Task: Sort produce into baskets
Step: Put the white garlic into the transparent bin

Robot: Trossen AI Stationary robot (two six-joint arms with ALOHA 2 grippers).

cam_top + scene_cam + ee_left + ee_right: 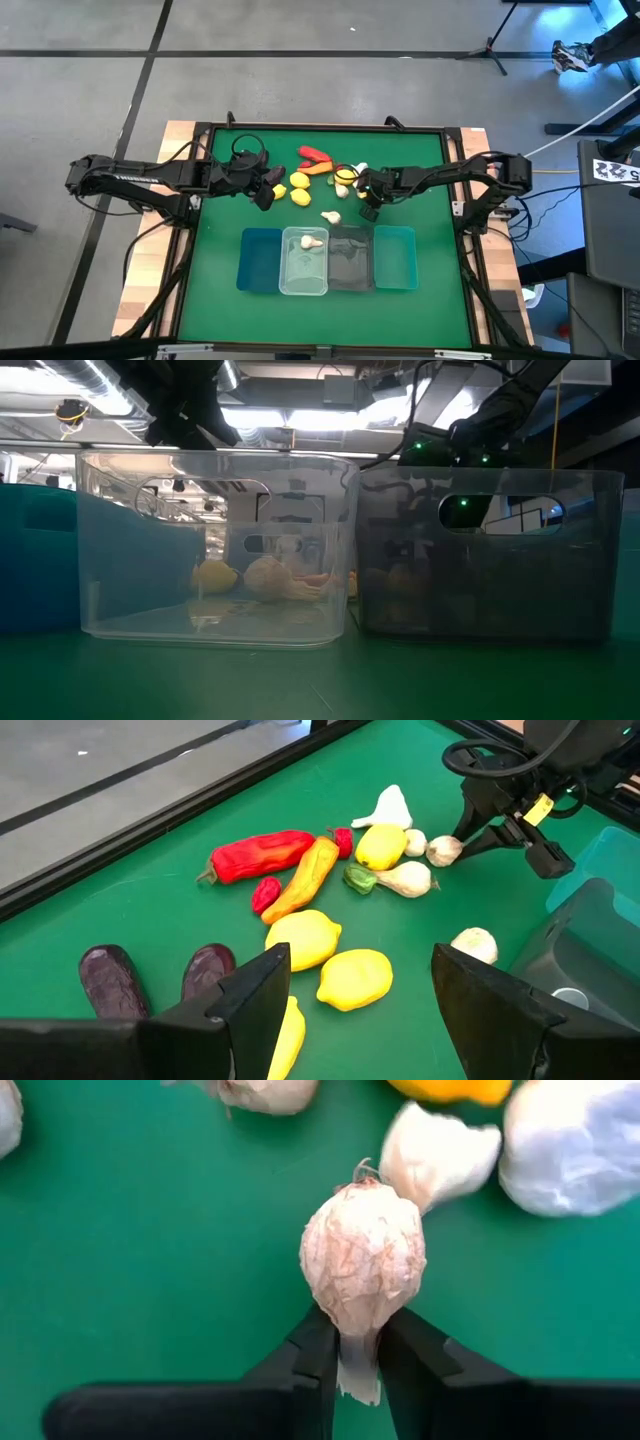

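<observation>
A papery whitish-pink garlic bulb lies on green felt table covering; glossy red plastic pepper, yellow lemons, dark purple eggplants.

high: overhead, straight down | low: table-level behind bins | wrists: close, sharing produce pile

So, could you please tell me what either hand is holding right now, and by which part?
The right hand grips a garlic bulb by its narrow stem end. The left hand is open and holds nothing, hovering over the lemons.

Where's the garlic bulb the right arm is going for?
High view, right of the produce pile: garlic bulb sits pinched in the right end effector.
</observation>
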